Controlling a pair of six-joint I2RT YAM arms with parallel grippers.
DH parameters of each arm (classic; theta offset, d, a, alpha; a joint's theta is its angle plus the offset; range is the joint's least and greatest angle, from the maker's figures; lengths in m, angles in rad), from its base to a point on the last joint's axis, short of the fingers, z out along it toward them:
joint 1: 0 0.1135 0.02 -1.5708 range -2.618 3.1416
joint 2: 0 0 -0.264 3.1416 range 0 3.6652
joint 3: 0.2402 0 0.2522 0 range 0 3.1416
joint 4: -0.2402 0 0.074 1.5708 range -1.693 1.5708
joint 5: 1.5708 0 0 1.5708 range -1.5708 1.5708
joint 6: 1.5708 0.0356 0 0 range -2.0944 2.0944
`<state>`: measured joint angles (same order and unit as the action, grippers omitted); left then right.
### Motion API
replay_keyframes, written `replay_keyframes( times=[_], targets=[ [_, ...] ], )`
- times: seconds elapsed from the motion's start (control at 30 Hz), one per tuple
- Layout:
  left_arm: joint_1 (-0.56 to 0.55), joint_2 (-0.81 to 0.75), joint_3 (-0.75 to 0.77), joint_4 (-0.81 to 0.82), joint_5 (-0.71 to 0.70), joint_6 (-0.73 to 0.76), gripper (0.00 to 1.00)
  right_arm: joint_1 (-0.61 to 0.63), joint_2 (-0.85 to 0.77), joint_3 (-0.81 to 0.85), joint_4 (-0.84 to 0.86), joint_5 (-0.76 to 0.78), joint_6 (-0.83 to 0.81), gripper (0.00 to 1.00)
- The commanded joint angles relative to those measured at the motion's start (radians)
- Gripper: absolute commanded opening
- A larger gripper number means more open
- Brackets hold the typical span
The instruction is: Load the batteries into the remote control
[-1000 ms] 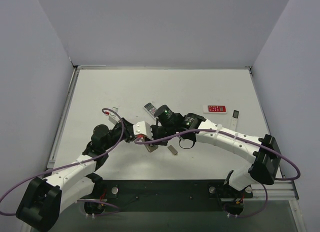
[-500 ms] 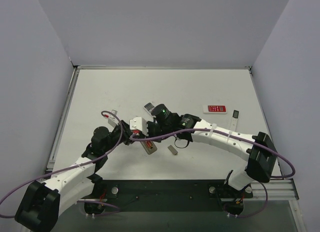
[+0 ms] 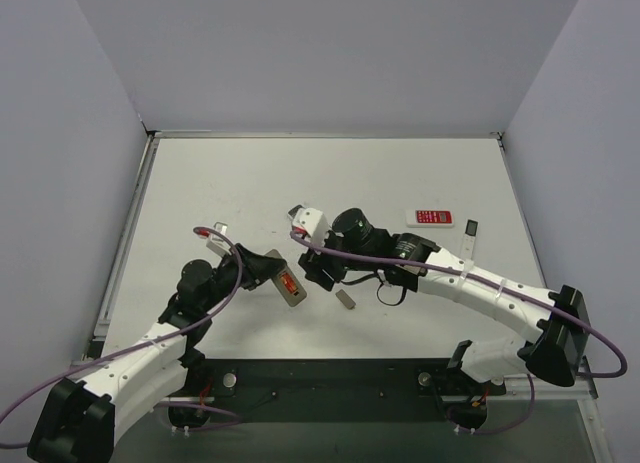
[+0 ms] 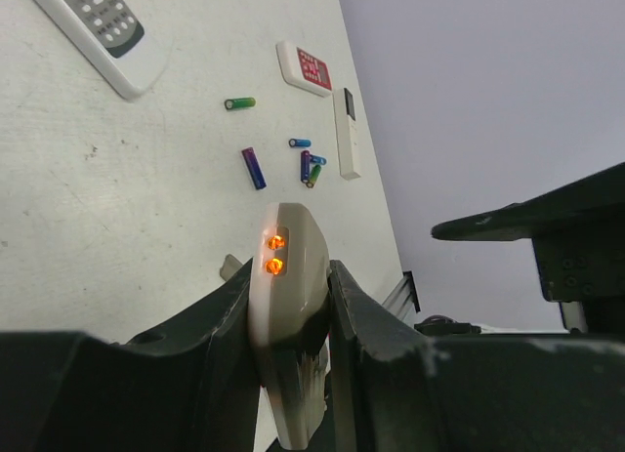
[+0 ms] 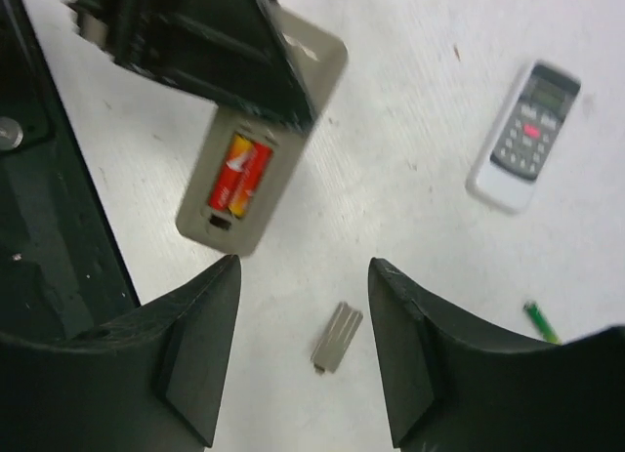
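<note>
light: even, bright overhead | shadows: soft | blur: right wrist view, near edges

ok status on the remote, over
Left tool shut on remote. Right tool open, above it. Batteries inside, cover off, lying on table.

The small white remote with the tan-grey back (image 3: pixel 294 293) sits in the left hand (image 4: pixel 289 296), near the front middle of the white counter (image 3: pixel 220 173), with two red-orange batteries (image 5: pixel 239 174) inside. A small grey cover plate (image 3: pixel 346 300) lies just right of it, near the right hand (image 5: pixel 305 306). Behind lies a white remote with a dark display (image 5: pixel 522 135). Far right lie a flat red remote (image 3: pixel 430 217), a thin white remote (image 3: pixel 472 235) beside it, and little loose coloured batteries (image 4: pixel 253 167) nearby.
</note>
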<state>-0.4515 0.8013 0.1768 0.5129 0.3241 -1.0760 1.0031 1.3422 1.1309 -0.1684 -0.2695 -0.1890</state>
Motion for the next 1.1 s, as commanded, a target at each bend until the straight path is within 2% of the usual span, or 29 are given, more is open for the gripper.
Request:
replay_keyframes(
  times=[0.0, 0.13, 0.37, 0.57, 0.93, 1.07],
  targets=[
    [0.01, -0.033, -0.01, 0.013, -0.057, 0.048, 0.0, -0.024, -0.037, -0.124, -0.115, 0.156, 0.215, 0.51],
    [0.011, -0.042, -0.025, 0.013, -0.082, 0.036, 0.0, -0.026, -0.043, -0.229, -0.131, 0.197, 0.362, 0.53],
    [0.013, -0.047, -0.037, 0.007, -0.095, 0.014, 0.0, -0.021, 0.009, -0.335, -0.135, 0.253, 0.483, 0.53],
    [0.013, -0.059, -0.042, -0.005, -0.099, 0.005, 0.0, -0.023, 0.11, -0.33, -0.115, 0.266, 0.496, 0.51],
    [0.014, -0.057, -0.04, -0.011, -0.097, 0.002, 0.0, -0.024, 0.219, -0.316, -0.089, 0.294, 0.507, 0.38],
    [0.014, -0.045, -0.04, 0.002, -0.092, -0.004, 0.0, -0.026, 0.244, -0.313, -0.082, 0.311, 0.508, 0.37]
  ],
)
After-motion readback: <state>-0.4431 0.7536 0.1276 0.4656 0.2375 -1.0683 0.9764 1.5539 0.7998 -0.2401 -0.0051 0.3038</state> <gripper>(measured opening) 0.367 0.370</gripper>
